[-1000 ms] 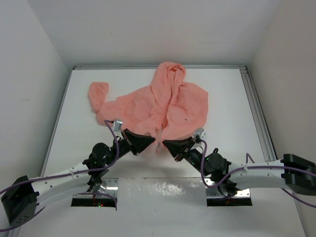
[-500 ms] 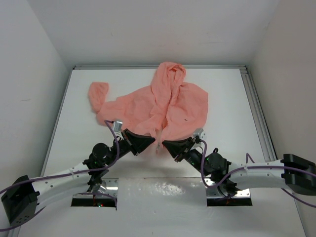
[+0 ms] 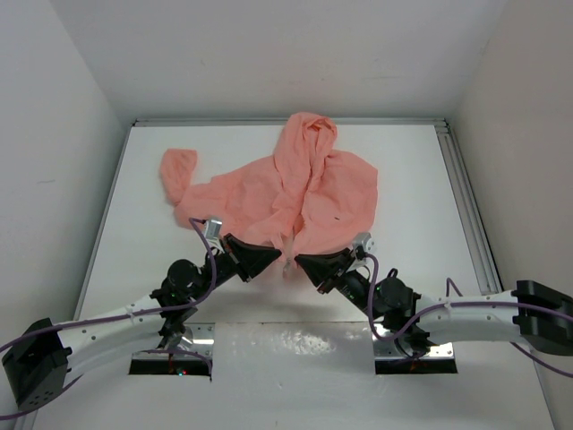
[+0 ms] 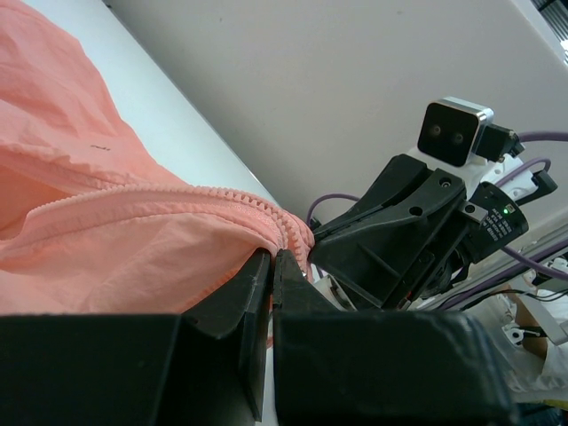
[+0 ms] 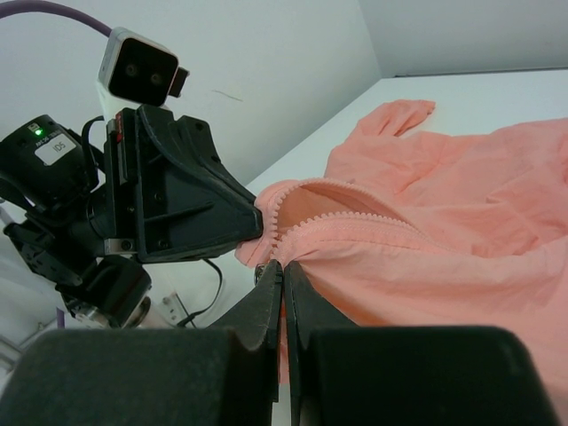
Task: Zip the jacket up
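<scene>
overhead looks down; wrist cams close, face-to-face (share jacket [image 4: 106, 240] hem)

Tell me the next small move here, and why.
Probably ease the left gripper and right gripper slightly together: each is pinched shut on a bottom corner of the jacket beside its zipper teeth, and the two zipper ends sit close but unjoined.

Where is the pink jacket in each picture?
Top view: jacket spread mid-table, hood toward the far edge.
Left wrist: fills the left half.
Right wrist: fills the right half.
Shared landmark: the zipper's bottom end, where left tool and right tool meet, both pinching it.
</scene>
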